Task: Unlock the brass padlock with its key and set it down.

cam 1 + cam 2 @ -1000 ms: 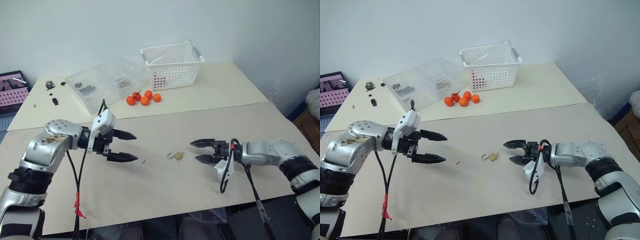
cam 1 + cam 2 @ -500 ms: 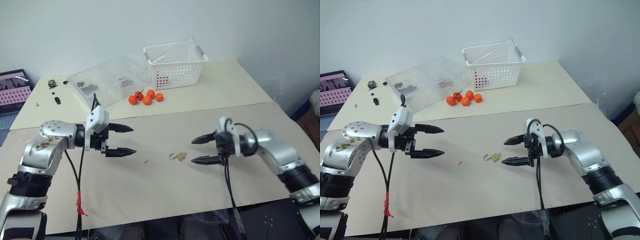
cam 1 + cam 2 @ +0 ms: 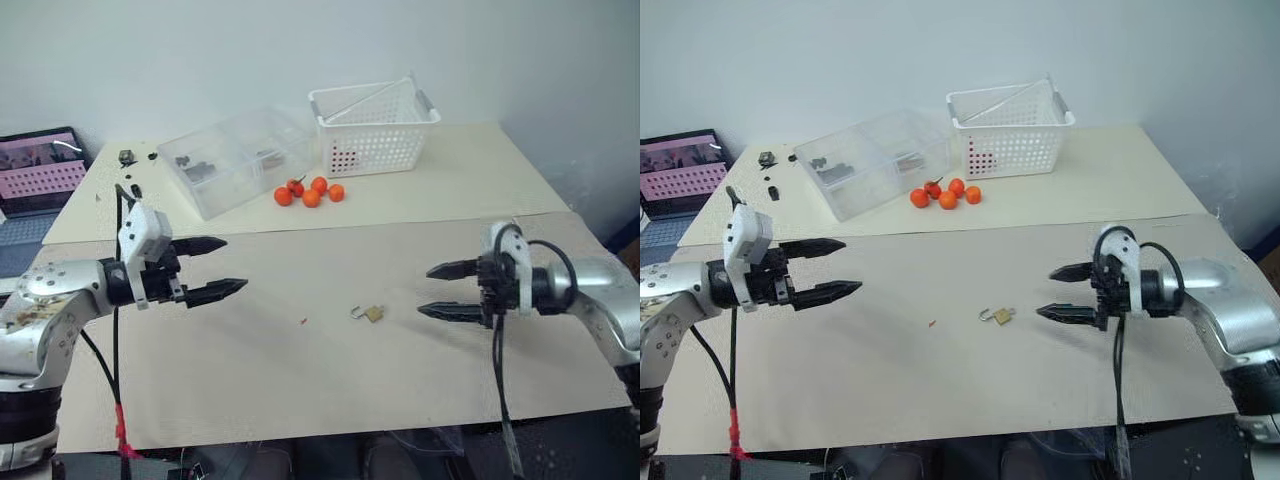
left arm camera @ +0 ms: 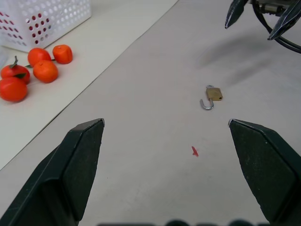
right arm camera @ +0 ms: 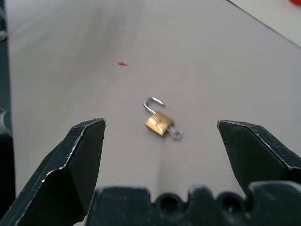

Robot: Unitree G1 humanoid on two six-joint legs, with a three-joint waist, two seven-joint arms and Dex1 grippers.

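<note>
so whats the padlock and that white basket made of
Padlock: looks like brass, a dull yellow body, with a thin silvery shackle, probably steel. Basket: likely moulded plastic, matte white, its walls pierced with rows of small holes.

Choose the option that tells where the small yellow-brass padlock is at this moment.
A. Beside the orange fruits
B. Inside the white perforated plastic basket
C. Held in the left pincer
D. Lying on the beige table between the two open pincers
D: the small yellow-brass padlock lies on the beige table, its silvery shackle swung open, with the left pincer and the right pincer both open and apart from it.
</note>
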